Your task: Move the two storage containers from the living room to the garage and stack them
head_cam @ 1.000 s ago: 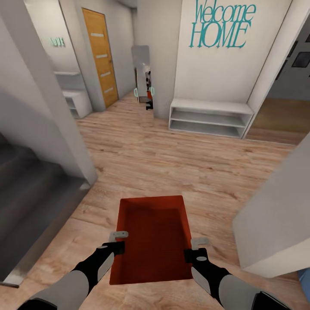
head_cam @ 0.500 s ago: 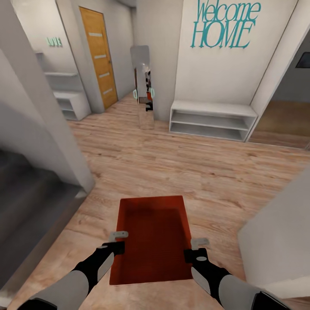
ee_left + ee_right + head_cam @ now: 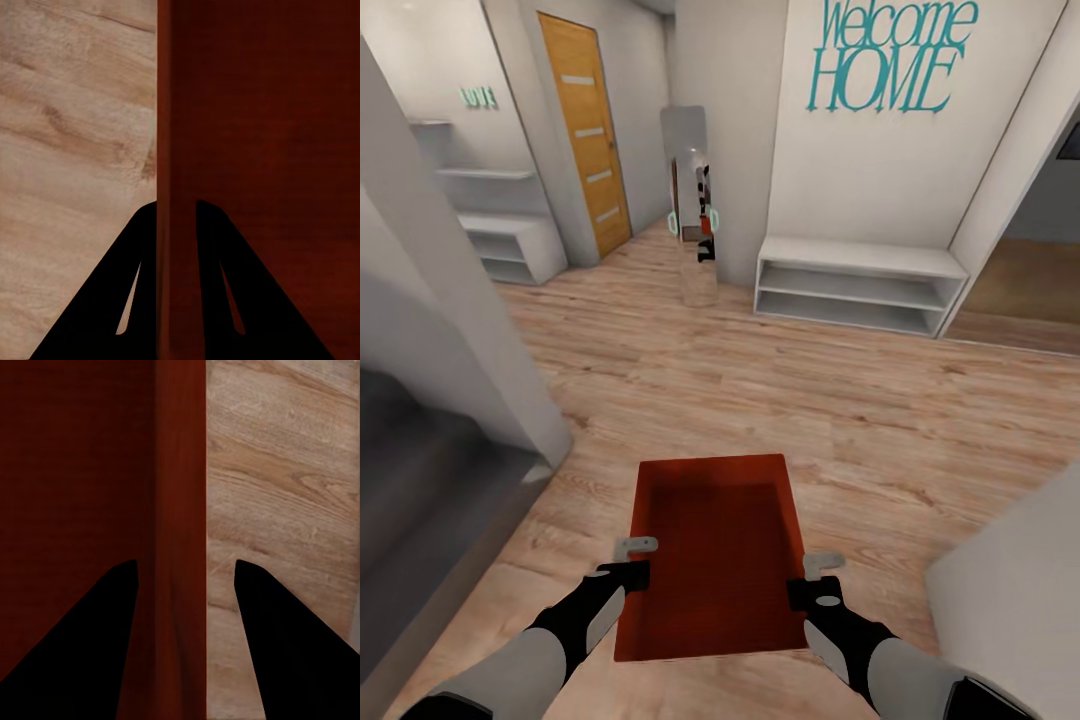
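Left hand (image 3: 638,556): clamped on the left wall of the storage container (image 3: 715,555), one finger each side
Right hand (image 3: 818,572): straddles the right wall; cannot tell if it grips
Container: open-topped, orange-red, held level between both hands above the wood plank floor (image 3: 760,390)
Ahead: white low shelf (image 3: 855,284) under teal "Welcome HOME" lettering (image 3: 885,55); wooden door (image 3: 587,135) at left

Light wood plank flooring (image 3: 780,400) throughout. White wall with teal "Welcome HOME" lettering (image 3: 888,58); low white open shelf unit (image 3: 857,285) against its base. Orange-brown door (image 3: 585,135) with pale horizontal insets, far left. Narrow standing mirror (image 3: 691,200) beside wall corner. Second white shelf unit (image 3: 510,250) at left, small teal sign (image 3: 478,97) above. Dark grey stairs (image 3: 420,500) at lower left.
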Tool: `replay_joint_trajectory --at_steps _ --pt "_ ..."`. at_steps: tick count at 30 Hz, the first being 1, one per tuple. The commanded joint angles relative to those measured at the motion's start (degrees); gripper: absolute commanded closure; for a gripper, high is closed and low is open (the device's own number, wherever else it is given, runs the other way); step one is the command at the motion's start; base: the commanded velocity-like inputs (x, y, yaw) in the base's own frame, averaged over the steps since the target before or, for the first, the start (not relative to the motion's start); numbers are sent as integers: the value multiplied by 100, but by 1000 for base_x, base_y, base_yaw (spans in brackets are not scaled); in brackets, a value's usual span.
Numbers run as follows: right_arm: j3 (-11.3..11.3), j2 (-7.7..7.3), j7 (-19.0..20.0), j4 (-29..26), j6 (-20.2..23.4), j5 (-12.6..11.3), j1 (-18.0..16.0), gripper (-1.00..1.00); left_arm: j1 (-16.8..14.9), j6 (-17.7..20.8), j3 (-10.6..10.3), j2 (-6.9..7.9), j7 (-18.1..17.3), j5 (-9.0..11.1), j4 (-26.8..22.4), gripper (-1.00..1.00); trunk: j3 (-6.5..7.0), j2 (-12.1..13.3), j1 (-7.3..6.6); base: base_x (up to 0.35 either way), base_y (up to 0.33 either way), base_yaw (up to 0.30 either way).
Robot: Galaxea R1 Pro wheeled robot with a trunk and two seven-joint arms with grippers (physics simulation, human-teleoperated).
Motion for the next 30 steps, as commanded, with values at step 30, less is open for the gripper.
replay_joint_trajectory --at_steps 30 --pt "-19 -7 -7 3 -17 -208 -5 100 -2 -15 -146 99 86 -14 -32 100 -9 -9 6 323 0 34"
